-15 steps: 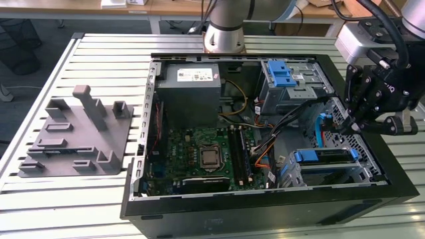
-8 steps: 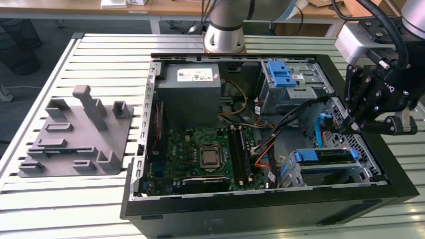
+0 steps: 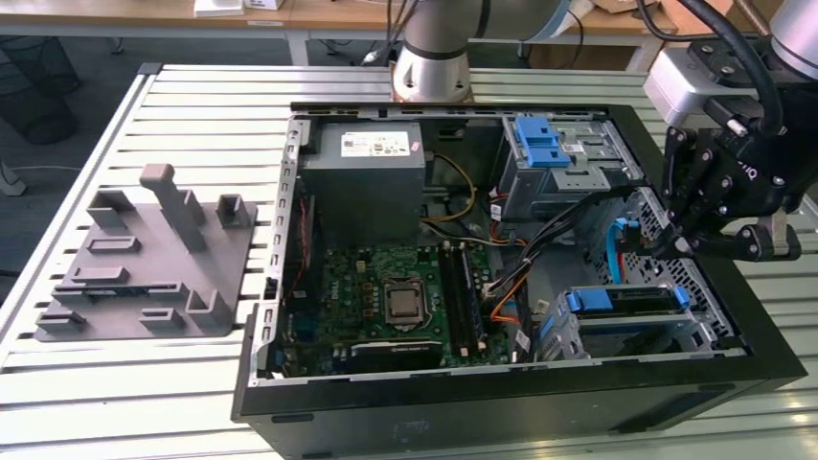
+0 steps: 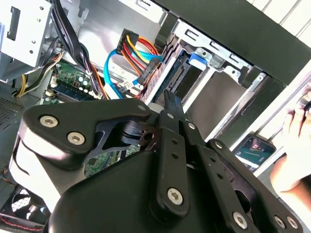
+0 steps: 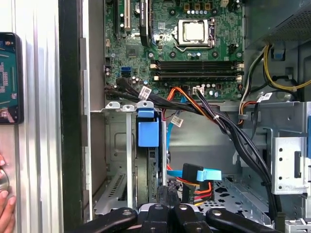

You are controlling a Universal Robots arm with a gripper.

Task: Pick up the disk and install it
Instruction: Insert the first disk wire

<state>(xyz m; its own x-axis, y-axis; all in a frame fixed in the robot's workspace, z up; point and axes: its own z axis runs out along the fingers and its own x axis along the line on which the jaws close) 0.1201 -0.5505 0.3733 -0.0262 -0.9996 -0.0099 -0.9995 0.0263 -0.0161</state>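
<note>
Exterior view puts the gripper (image 3: 668,245) low over the computer case (image 3: 715,383), close to the case's edge on the exterior view's right, aimed down among the drive bays. In the first wrist view its fingers (image 5: 163,196) look pressed together into one narrow tip, with nothing visible between them.

Just ahead of that tip, the disk (image 5: 146,170) stands on edge inside the metal cage (image 5: 114,160), which sits in the near corner of the case on the exterior view's right. Only its thin dark edge shows. Its long axis runs straight away from the tip toward the blue latch (image 5: 147,128) at the cage's far end, so disk and tip lie nearly in one line. Whether the tip touches the disk I cannot tell. By the look of it, the disk is seated in its slot.

A cable plug (image 5: 194,174) with orange and blue leads lies just beside the tip, outside the cage. Beyond the latch comes the motherboard (image 5: 194,53).
</note>
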